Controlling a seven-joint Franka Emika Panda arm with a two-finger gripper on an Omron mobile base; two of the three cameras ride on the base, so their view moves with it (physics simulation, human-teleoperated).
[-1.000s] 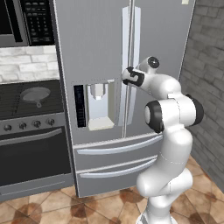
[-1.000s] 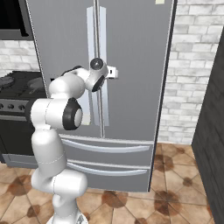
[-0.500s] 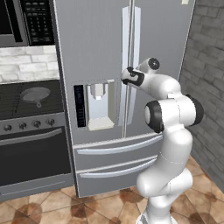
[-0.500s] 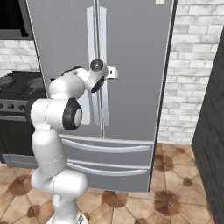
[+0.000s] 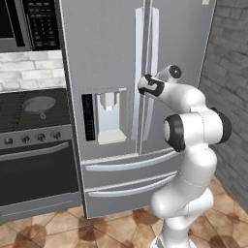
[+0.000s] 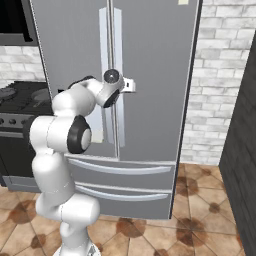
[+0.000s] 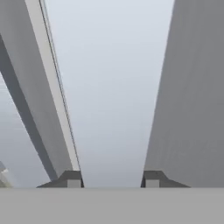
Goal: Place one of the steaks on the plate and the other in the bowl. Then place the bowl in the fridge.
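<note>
The fridge (image 5: 111, 53) stands straight ahead with the left stainless door closed and the right one just starting to open. Two vertical handles run beside its centre seam. My gripper (image 5: 144, 87) reaches in at mid-height against these handles (image 6: 119, 45). In the hand view a pale handle bar (image 7: 113, 87) fills the whole gap between my two dark fingertips (image 7: 72, 179), so the gripper (image 7: 111, 179) is shut on it. From the right base the gripper (image 6: 131, 85) sits at the right door's handle. The steaks, the plate and the bowl are out of view.
A black stove with a grey frying pan (image 5: 39, 104) stands left of the fridge, with an oven door below and a microwave (image 5: 41, 19) above. The water dispenser (image 5: 109, 116) is in the left door. A brick wall (image 6: 220, 90) and a dark brick wall close the right side.
The jaws have closed in on the fridge door handle. The arm and the base have barely moved, and the right door has begun to open slightly.
</note>
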